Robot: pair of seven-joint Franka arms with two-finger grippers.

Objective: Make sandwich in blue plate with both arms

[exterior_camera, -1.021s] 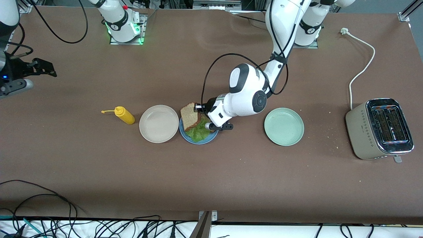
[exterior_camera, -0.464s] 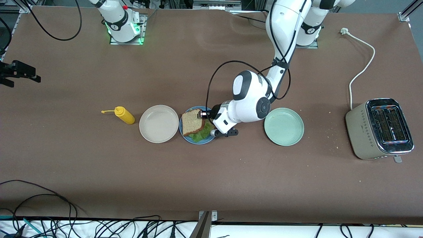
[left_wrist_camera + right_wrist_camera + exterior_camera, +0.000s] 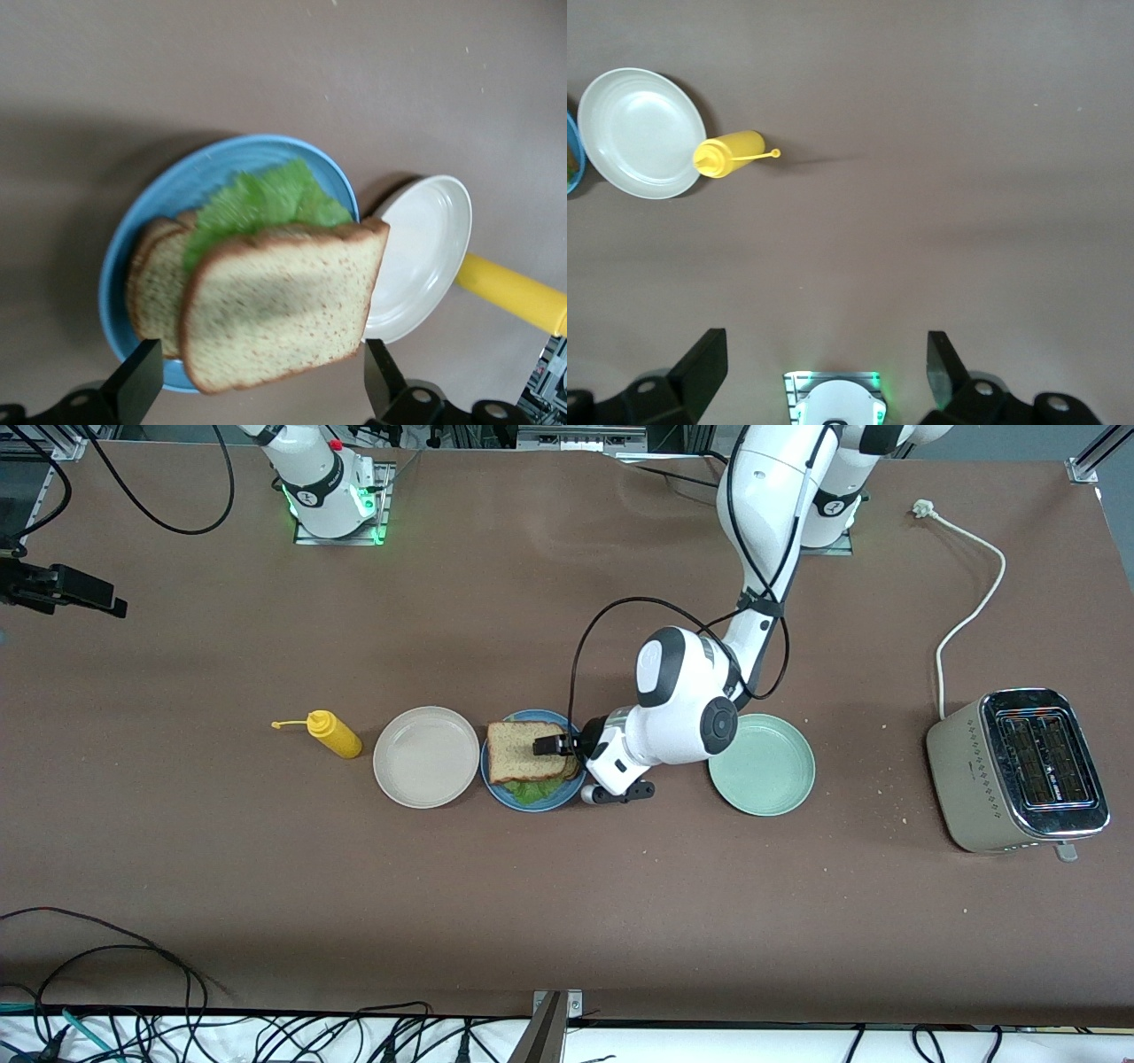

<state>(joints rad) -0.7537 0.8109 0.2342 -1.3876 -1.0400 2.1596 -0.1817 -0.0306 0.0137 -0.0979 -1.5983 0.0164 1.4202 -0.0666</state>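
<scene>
While spread, left gripper over sandwich

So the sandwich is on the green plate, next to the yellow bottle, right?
Not quite. The sandwich is on the blue plate, not the green plate, which has nothing on it; the front view shows this. Also, a beige plate sits between the blue plate and the yellow bottle.

Both grippers spread wide.
Left gripper reaches low mid-counter; right gripper waits raised at the counter's edge.
</scene>
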